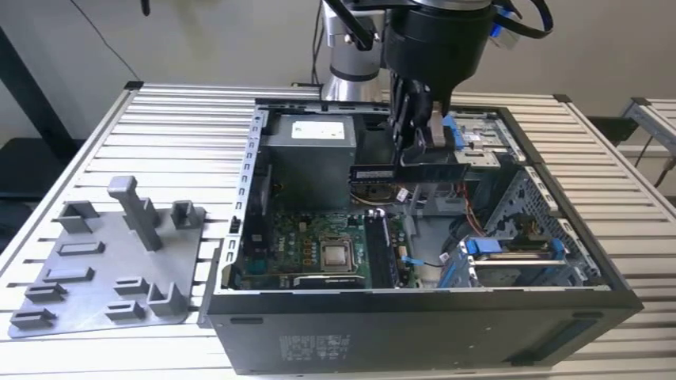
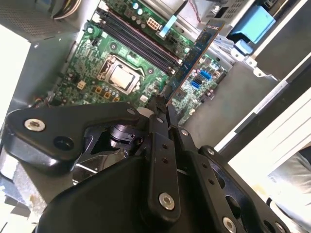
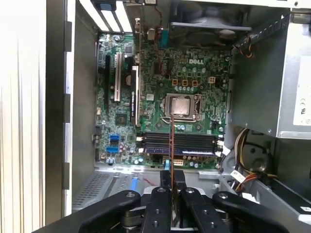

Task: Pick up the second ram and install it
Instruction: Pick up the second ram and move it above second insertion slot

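Slatted table (image 1: 158,111) carries the open case (image 1: 423,317), and I have the gripper (image 1: 417,154) pinched on the ram (image 1: 407,172), hanging above the board (image 1: 306,245), apart from the slots (image 3: 180,141); I judge squaring its edge to one slot matters most.

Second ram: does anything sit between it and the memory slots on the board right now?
Nothing visible does. The pincer holds the second ram above the open case, and in the first wrist view the memory slots lie uncovered beyond it. The cable bundle lies off to one side of them.
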Controlling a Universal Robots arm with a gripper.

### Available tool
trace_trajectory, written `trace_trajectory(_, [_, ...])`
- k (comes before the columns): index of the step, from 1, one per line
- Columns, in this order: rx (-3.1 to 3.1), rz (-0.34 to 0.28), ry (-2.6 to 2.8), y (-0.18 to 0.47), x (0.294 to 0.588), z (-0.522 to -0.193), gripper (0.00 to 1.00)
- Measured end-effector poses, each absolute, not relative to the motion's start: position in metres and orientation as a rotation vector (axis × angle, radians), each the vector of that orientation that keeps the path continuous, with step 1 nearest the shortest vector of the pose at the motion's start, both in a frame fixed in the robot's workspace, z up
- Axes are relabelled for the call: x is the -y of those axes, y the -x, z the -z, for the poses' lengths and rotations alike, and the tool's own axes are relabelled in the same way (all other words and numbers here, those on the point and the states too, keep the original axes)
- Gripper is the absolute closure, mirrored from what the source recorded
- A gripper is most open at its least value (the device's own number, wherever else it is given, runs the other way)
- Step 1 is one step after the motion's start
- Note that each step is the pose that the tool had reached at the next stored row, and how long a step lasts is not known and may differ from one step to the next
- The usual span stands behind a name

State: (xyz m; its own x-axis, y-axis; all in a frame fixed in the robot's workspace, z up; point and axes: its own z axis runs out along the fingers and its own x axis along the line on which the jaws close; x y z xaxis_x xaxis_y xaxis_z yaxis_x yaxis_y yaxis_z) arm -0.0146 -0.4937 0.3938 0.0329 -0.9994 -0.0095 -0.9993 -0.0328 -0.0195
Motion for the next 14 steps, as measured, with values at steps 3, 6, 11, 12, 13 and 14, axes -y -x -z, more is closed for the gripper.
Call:
trace_trajectory(3, [-2.17,0.01,2.243,0.015,0.486,-0.394,0.86])
trace_trajectory(6, [-2.17,0.01,2.243,0.014,0.479,-0.394,0.86])
trace_trajectory(11, [-2.175,0.01,2.238,0.013,0.472,-0.394,0.86])
trace_trajectory(12, [-2.178,0.01,2.235,0.012,0.472,-0.394,0.86])
trace_trajectory(13, [-2.182,0.009,2.23,0.012,0.472,-0.394,0.86])
trace_trajectory(14, [-2.189,0.009,2.223,0.012,0.471,-0.394,0.86])
